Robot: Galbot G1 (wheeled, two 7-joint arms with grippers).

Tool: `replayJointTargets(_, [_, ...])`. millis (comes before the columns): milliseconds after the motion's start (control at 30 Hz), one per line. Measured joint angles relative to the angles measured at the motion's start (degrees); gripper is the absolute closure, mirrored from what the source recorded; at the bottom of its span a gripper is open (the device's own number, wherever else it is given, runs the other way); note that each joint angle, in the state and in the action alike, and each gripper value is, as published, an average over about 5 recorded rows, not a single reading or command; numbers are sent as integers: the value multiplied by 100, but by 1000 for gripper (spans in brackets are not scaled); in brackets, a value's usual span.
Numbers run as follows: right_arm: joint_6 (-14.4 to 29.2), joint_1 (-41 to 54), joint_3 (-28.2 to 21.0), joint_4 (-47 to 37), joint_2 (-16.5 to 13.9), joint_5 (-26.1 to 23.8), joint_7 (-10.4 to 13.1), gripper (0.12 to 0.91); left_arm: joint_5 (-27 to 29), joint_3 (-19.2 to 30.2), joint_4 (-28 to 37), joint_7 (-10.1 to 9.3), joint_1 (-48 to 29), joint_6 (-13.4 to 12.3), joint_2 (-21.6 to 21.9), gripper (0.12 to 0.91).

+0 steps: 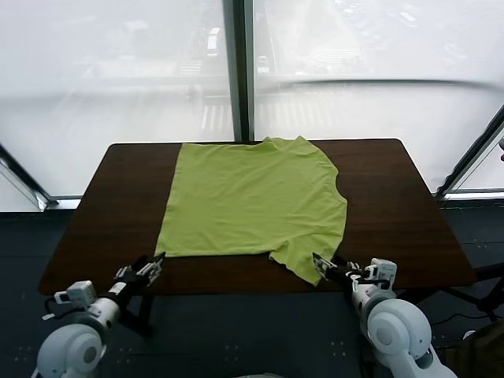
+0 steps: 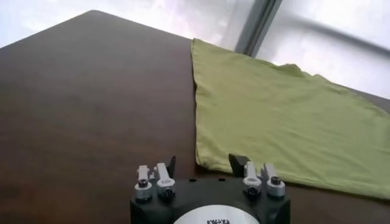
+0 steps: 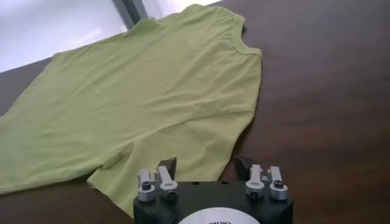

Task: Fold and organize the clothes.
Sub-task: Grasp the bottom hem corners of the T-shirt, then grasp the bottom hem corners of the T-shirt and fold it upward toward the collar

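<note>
Closing on the T-shirt's (image 1: 253, 201) near corners: I am still closing my left gripper (image 1: 155, 262) at the hem corner, right gripper (image 1: 321, 266) clenched on the sleeve.

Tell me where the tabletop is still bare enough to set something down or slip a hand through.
Bare wood lies on the table between the T-shirt and the robot's right edge, and a narrower strip toward its left edge. The near edge is crowded: the left gripper sits at the shirt's near corner, the right gripper at the near sleeve.
</note>
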Motion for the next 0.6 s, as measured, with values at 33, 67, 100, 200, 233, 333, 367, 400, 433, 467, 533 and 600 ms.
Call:
replayJointTargets(33, [0,-22,14,28,-20,-1,-1,888,0,5,-8,9,8,5,-7,776])
replayJointTargets(67, [0,-46,28,60,-40,-1,-1,888,0,9,-18,15,14,9,-15,825])
replayJointTargets(100, [0,-71,42,94,-62,2,-1,888,0,13,-32,20,19,13,-25,856])
replayJointTargets(200, [0,-169,94,232,-146,30,7,888,1,22,-75,28,21,17,-52,881])
replayJointTargets(233, [0,-214,116,294,-185,46,11,888,2,23,-89,29,21,16,-60,881])
replayJointTargets(333, [0,-380,191,509,-333,78,18,888,5,9,-138,27,46,12,-86,882])
replayJointTargets(367, [0,-443,218,582,-388,81,19,888,2,-3,-159,24,64,11,-95,882])
replayJointTargets(400, [0,-508,245,653,-443,82,21,888,-2,-18,-184,19,87,11,-102,882])
replayJointTargets(433, [0,-576,272,725,-499,83,23,888,-9,-37,-213,11,113,14,-107,882])
replayJointTargets(467, [0,-645,297,792,-550,83,26,888,-18,-57,-246,-1,142,20,-109,882])
replayJointTargets(533, [1,-776,336,914,-627,83,32,888,-34,-109,-324,-29,219,36,-103,882])
replayJointTargets(600, [1,-897,359,1016,-668,81,33,888,-36,-173,-417,-52,322,49,-91,882])
